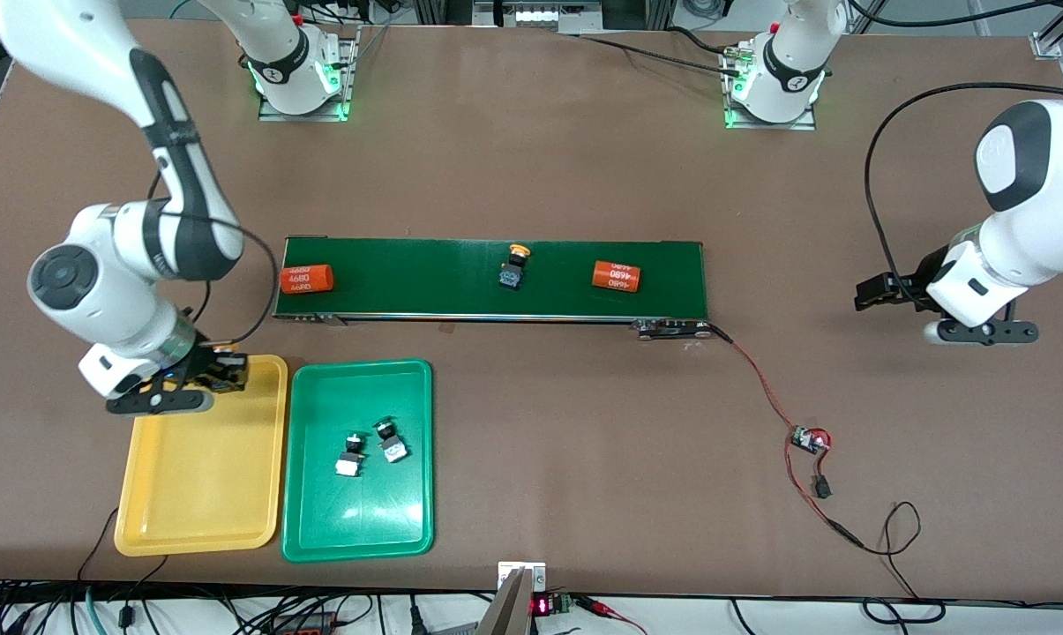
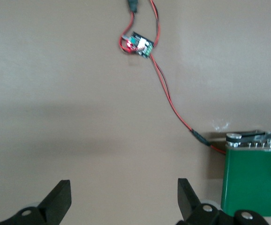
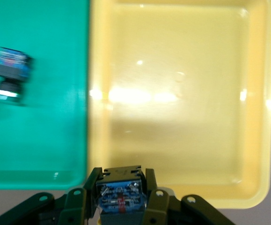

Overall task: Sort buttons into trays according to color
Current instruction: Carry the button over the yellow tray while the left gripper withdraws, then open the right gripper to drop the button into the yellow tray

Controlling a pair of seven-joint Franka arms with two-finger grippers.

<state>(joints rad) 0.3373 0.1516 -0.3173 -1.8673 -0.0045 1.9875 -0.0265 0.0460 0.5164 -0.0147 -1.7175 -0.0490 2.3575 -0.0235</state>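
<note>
While the right gripper grips 1 button over the yellow tray's corner nearest the belt, 2 buttons lie mid green tray, 1 yellow-capped button sits mid-belt; the left gripper moves wide open.

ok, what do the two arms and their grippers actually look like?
Both arms are glossy white with dark grey-black joint sections and round caps; their bases glow green. A black cable loops along each forearm. The left gripper has black, wedge-shaped fingers. The right gripper is also black, with screw holes in its finger mounts.
</note>
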